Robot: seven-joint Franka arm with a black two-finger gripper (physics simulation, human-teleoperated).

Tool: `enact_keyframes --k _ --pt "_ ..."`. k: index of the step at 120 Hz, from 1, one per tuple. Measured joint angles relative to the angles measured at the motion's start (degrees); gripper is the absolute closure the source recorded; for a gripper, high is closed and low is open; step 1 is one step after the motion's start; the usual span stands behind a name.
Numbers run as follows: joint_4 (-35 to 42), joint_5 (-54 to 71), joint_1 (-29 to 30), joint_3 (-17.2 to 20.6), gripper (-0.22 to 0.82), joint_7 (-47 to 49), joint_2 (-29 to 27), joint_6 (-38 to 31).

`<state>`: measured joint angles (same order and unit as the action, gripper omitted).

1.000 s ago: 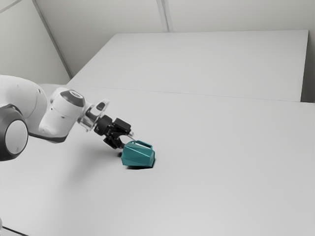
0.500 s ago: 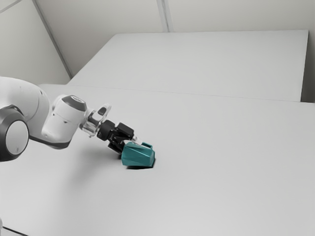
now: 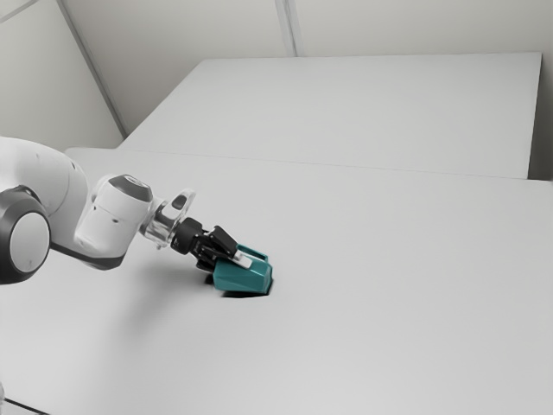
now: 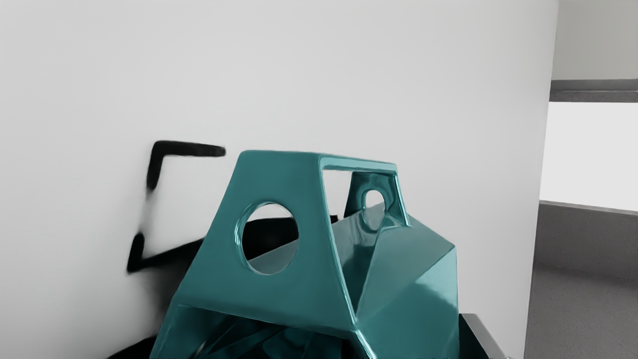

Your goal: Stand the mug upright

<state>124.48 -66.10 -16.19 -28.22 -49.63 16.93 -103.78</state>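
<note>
The fingers [image 3: 243,260] stand wide around the teal mug [image 3: 245,278], though whether both touch it is hard to make out. It lies on its side on the worktop [image 3: 389,303], lower left of the exterior view's centre, handle [image 3: 256,252] up.

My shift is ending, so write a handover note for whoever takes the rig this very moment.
Gripper: right at the mug, overlapping it in the exterior view; whether it has a firm hold can't be told.
Mug: on its side on the table, mouth toward the gripper, handle up.
Done: the gripper is at the mug.
Left: the mug isn't upright. I'd confirm the hold first, then probably tip it onto its base, release and back off.
</note>
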Motion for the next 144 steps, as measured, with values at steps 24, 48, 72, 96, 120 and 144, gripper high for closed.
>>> enact_keyframes --k 24,48,72,96,120,144 --pt "-0.34 -0.76 -0.20 0.17 0.65 -0.22 -0.17 0.12" --pt "-0.99 -0.98 -1.67 0.26 0.74 -0.28 -1.57 0.01" --pt "-3.03 0.07 -4.15 0.19 0.76 0.70 -6.40 -0.50" --pt "-8.66 15.16 -5.91 0.42 0.77 4.17 -11.84 -1.28" --pt "-9.18 42.99 -5.76 5.00 0.78 8.83 -15.21 -6.96" --pt "-6.84 63.29 -6.34 10.55 0.78 13.50 -15.78 -15.42"
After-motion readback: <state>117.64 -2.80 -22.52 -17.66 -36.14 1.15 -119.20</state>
